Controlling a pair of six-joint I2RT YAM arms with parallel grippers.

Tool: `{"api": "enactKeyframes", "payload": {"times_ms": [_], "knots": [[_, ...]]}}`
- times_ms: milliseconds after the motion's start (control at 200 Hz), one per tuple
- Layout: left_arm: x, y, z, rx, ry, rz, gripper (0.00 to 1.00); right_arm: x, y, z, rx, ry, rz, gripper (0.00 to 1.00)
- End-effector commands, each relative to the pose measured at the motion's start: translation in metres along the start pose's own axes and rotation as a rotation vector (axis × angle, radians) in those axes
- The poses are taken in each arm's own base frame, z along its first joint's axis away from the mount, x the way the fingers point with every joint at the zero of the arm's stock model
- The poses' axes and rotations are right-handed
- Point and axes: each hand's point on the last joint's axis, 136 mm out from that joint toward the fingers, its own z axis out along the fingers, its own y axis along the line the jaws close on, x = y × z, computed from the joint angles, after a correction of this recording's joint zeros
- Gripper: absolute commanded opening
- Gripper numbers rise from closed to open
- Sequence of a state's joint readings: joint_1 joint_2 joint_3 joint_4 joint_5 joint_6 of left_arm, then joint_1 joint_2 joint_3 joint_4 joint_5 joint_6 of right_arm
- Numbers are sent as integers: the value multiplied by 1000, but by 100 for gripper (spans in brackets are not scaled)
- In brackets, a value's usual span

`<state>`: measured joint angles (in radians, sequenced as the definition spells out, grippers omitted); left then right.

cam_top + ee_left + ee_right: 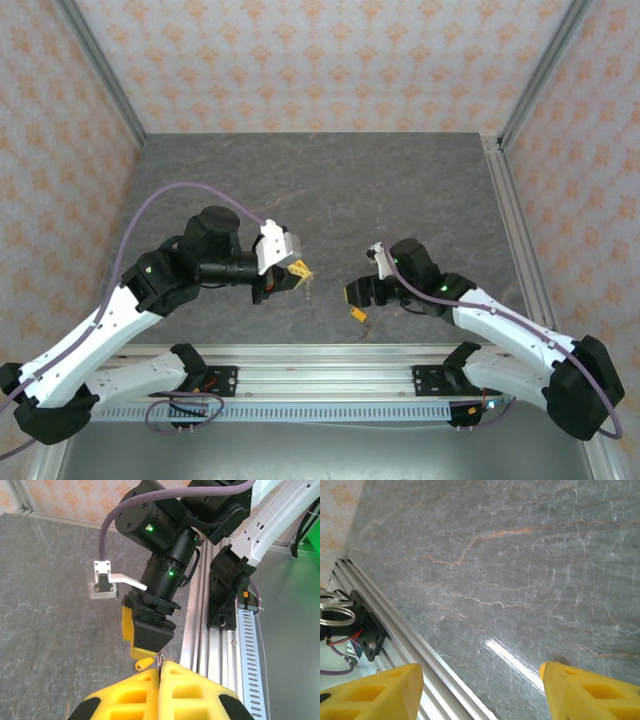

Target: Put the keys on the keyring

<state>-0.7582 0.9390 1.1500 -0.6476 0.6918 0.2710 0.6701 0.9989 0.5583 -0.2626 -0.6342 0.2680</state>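
Note:
In the left wrist view my left gripper [161, 669] is shut, its yellow fingers pressed together on the keyring [161, 661]. This is a thin metal loop, and a short arc of it sticks out above the fingertips. A tiny key [144, 663] with a yellow-orange head and a hole lies just left of the ring, its blade hidden. My right gripper [147, 637] is lower than the ring, near the key. In the right wrist view the right gripper [480, 690] is open, with bare table between its fingers. From above, the left gripper [299, 268] and right gripper [358, 303] face each other near the table's front edge.
An aluminium rail [330, 362] runs along the near edge, just right of the ring in the left wrist view [200, 630]. A slotted cable duct [250, 650] lies beyond it. The grey marble tabletop [330, 190] stretches back to the patterned walls.

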Motion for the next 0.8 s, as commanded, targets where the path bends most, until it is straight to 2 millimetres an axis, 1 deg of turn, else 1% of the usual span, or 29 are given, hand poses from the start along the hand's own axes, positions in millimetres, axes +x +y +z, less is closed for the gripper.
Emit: {"api": "enactKeyframes", "payload": {"times_ms": [0, 90, 190, 280, 375, 550, 616, 796], "knots": [[7, 0, 5, 5, 25, -3, 0, 14, -18, 0, 72, 53, 23, 64], [6, -2, 6, 14, 22, -11, 0, 22, -30, 3, 127, 83, 44, 62], [4, -3, 4, 20, 9, -15, 0, 25, -39, 10, 157, 97, 69, 59], [6, -3, 6, 22, 10, -25, 0, 35, -50, 16, 196, 140, 112, 56], [7, -3, 8, 27, 15, -27, 0, 42, -56, 17, 218, 151, 162, 54], [9, -2, 11, 29, 25, -34, 0, 60, -65, 11, 243, 147, 248, 53], [10, -1, 11, 29, 26, -36, 0, 63, -67, 9, 247, 137, 256, 53], [10, -1, 12, 31, 29, -40, 0, 67, -71, 17, 247, 164, 256, 48]]}}
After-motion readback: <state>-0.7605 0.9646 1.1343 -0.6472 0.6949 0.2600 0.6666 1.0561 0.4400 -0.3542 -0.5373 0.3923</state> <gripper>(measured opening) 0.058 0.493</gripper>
